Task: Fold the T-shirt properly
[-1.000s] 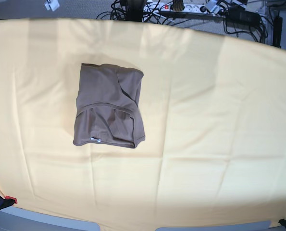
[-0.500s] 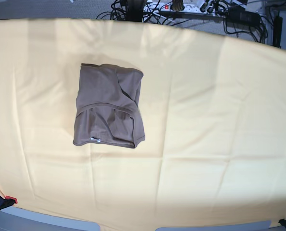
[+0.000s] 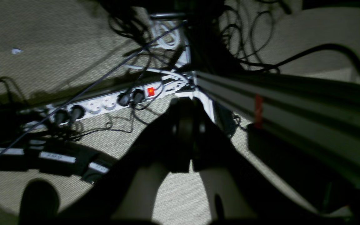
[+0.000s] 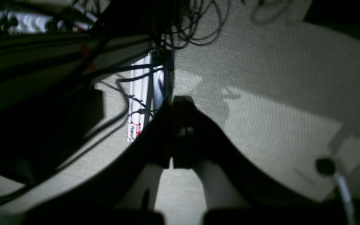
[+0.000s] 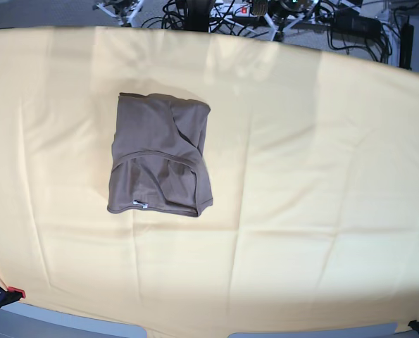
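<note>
The T-shirt (image 5: 160, 158) is lying folded into a small brown block on the big yellow cloth (image 5: 315, 183) that is covering my table. It is sitting a bit to the left of the middle in the base view, closer to the far edge than the near one, and nothing is touching it. A tiny white label (image 5: 140, 205) is peeking out near its front edge. My two arms are hanging off the table, past the far edge, so the base view is only catching little bits of them at the top. My left tool (image 3: 188, 137) is pointing down at the grey carpet floor (image 3: 58, 40), and its two dark fingers (image 3: 180, 131) are pressed tight together with nothing between them. Just beyond it a white power strip (image 3: 105, 104) with a glowing red switch (image 3: 151, 91) is lying on the floor among many black cables (image 3: 239, 34), and a long metal rail (image 3: 286, 103) is running past on the right of that picture. My right tool (image 4: 175, 137) is pointing down at the carpet too, and its fingers are also squeezed together and holding nothing. A white metal post (image 4: 141, 97) with a small sticker (image 4: 133, 131) is standing just behind it.
</note>
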